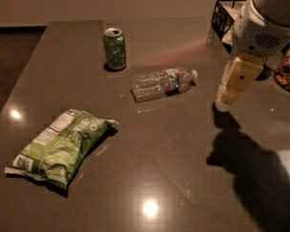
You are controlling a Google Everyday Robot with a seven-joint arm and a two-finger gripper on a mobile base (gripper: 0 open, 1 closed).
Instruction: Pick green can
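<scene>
The green can (115, 49) stands upright on the dark table (159, 168) at the back, left of centre, with its silver top showing. My gripper (227, 98) hangs from the white arm at the right side of the view, above the table. It is well to the right of the can and nearer the camera. A clear plastic bottle (163, 82) lies between the gripper and the can. The gripper holds nothing that I can see.
A flat green chip bag (60, 146) lies at the front left. A black wire basket (224, 14) stands at the back right, partly behind the arm. The table's left edge runs along a dark floor (9, 66).
</scene>
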